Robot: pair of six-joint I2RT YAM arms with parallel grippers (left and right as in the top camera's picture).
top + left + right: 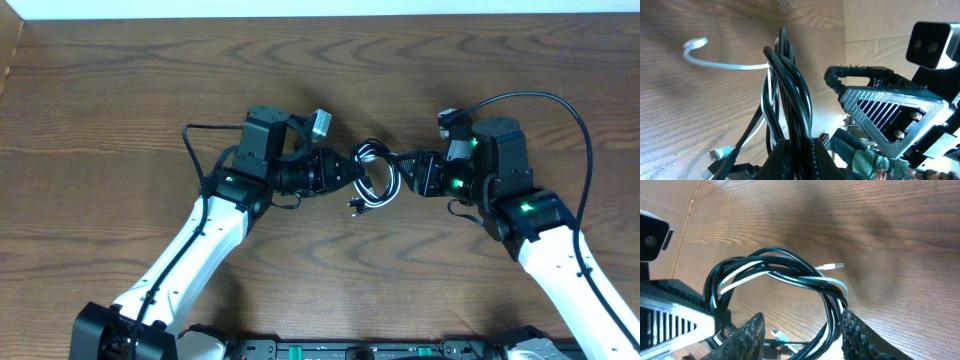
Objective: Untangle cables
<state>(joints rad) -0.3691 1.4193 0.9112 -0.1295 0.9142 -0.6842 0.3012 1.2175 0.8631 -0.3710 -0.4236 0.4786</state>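
Observation:
The cables (pixel 374 178), one white and one black, hang as a looped bundle between my two grippers above the table's middle. My left gripper (pixel 350 174) is shut on several black strands (pixel 790 95), which run up from its jaws (pixel 799 143). A white strand arcs off to a plug end (pixel 695 44). In the right wrist view the bundle (pixel 775 267) forms a ring. One side of it passes between the spread fingers of my right gripper (pixel 803 315), close against the right finger (pixel 860 335). That gripper (pixel 403 166) is open. A white plug (pixel 832 266) sticks out sideways.
Bare brown wood table (pixel 120 90) lies all round. Its far edge meets a white wall strip (pixel 320 8). A thick black arm wire (pixel 540 100) arches over the right arm. Loose plug ends (pixel 720 152) dangle under the bundle.

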